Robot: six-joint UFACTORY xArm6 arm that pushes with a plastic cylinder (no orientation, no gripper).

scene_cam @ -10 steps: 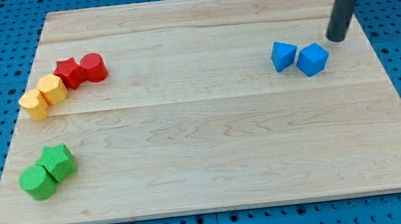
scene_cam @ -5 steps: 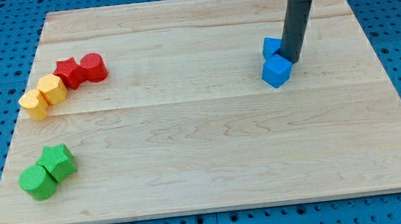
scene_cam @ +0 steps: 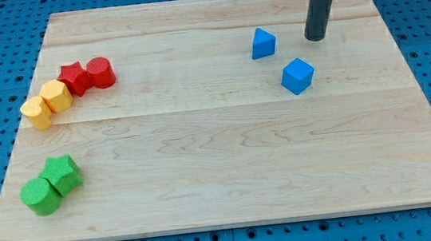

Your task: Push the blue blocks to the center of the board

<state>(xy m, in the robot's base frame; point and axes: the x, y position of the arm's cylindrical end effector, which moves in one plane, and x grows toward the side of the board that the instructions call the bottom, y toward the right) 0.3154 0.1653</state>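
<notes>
Two blue blocks lie in the board's upper right part. A blue triangular block [scene_cam: 263, 43] sits further left and higher. A blue cube [scene_cam: 297, 76] sits below and to its right, apart from it. My tip [scene_cam: 316, 38] rests on the board to the right of the triangular block and above the cube, touching neither. The rod rises out of the view's top.
The wooden board [scene_cam: 227, 151] lies on a blue pegboard. At the left are a red star [scene_cam: 73, 78], a red cylinder [scene_cam: 100, 72], two yellow blocks [scene_cam: 47, 104], and two green blocks [scene_cam: 50, 185] lower down.
My tip swept left into the blue pair, then pulled back up and right. The triangular block slid left and up; the cube moved left and down. The two are now apart.
</notes>
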